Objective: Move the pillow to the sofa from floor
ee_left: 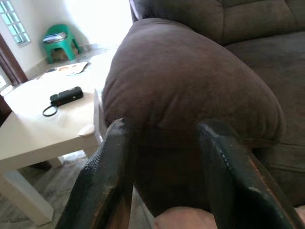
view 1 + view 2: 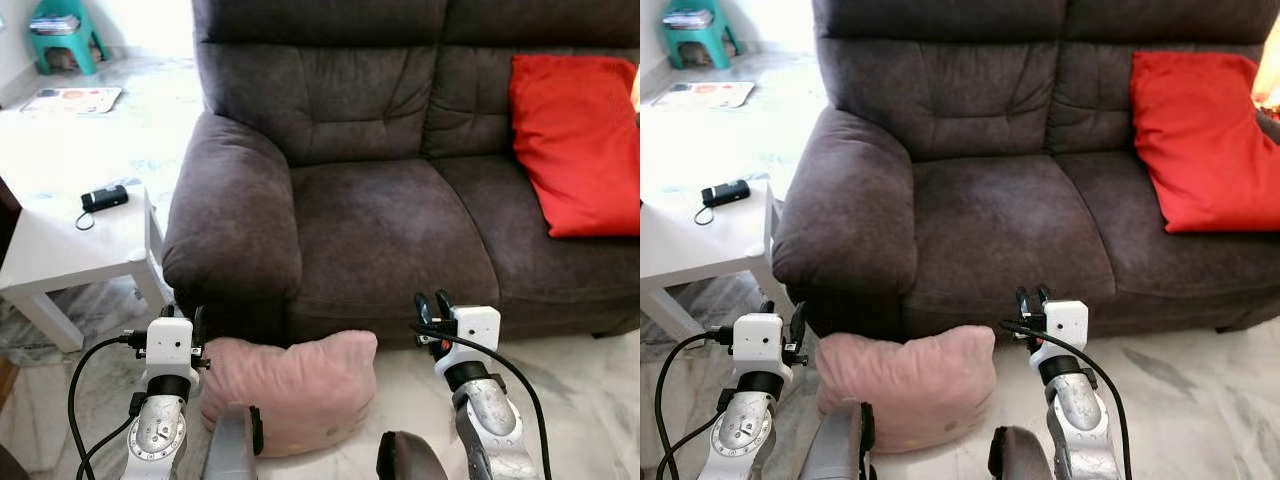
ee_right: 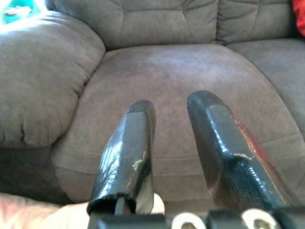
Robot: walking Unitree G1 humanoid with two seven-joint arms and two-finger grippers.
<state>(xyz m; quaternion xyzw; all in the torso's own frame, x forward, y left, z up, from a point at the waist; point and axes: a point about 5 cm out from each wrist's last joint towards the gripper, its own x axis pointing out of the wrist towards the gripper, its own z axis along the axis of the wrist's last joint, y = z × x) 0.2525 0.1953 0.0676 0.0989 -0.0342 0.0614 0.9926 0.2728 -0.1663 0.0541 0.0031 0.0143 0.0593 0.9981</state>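
Both grippers hang parted and empty, left gripper [image 2: 196, 325] at the pink pillow's [image 2: 290, 388] 10 o'clock, right gripper [image 2: 432, 305] at its 2 o'clock, flanking it for a two-sided squeeze. Your pillow sits on the marble floor [image 2: 580, 390], propped against the brown sofa's [image 2: 390, 235] front, directly at 12 o'clock.

The pink pillow [image 2: 290, 390] is partly hidden behind the robot's forearms; the red cushion [image 2: 578, 140] is cut off at the frame edge.

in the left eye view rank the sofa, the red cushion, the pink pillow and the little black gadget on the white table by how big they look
1. sofa
2. red cushion, cut off by the frame edge
3. pink pillow, nearer the camera, so close to the cushion
4. black gadget
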